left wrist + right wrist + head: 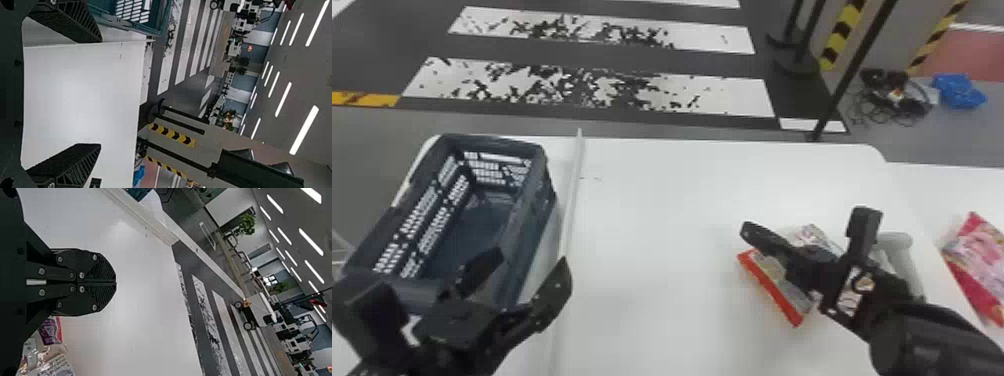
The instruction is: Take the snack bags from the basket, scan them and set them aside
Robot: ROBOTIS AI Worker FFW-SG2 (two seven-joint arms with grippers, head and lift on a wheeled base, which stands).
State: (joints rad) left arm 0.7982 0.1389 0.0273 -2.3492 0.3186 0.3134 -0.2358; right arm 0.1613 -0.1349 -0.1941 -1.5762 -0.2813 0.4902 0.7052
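Showing a red-edged snack bag (pixel 777 292) lying flat on the white table (pixel 652 225), partly hidden behind the right claw (pixel 749 231), probably resting there for easy scanning. Holding the right claw with both fingers pressed together, pinching nothing, perhaps avoiding catching the wrapper. Showing a pale curved handle (pixel 907 265), probably belonging to a scanner, just beside the right arm, seemingly placed there for bringing bag and reader together without a long carry. Showing a pink-and-red snack bag (pixel 977 265) farther out at the head view's right edge, lying apart from the first, presumably for separating scanned goods from the rest. Standing the basket (pixel 539 200) upright on the opposite side, left of a raised strip (pixel 572 195), likely keeping the picking side within the left arm's reach. Holding the left claw (pixel 529 260) by the basket's near end, fingers spread wide with nothing between them, seemingly suiting a reach over the rim
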